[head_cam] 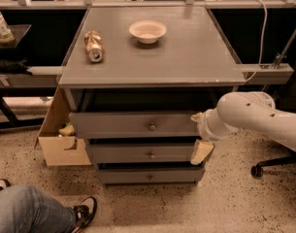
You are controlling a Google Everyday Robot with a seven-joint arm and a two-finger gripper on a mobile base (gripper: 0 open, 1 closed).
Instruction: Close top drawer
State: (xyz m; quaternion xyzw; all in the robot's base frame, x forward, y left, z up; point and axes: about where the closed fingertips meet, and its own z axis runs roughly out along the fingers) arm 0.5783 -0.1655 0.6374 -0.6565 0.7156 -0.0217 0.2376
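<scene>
The top drawer (133, 125) is a wide grey front with a small round knob (152, 126), under the grey cabinet top (186, 57). It still stands out a little from the cabinet, with a dark gap above it. My gripper (199, 135), on a white arm (254, 115) that reaches in from the right, is at the drawer front's right end. Its tan fingers (202, 152) are spread apart, one at the front's top corner and one below it, holding nothing.
Two smaller grey drawers (150, 154) sit below, also slightly out. A crushed can (93, 46) and a white bowl (147, 31) lie on the cabinet top. A cardboard box (60, 142) stands at the left. A person's leg (31, 210) is at bottom left and a chair base (276, 164) at right.
</scene>
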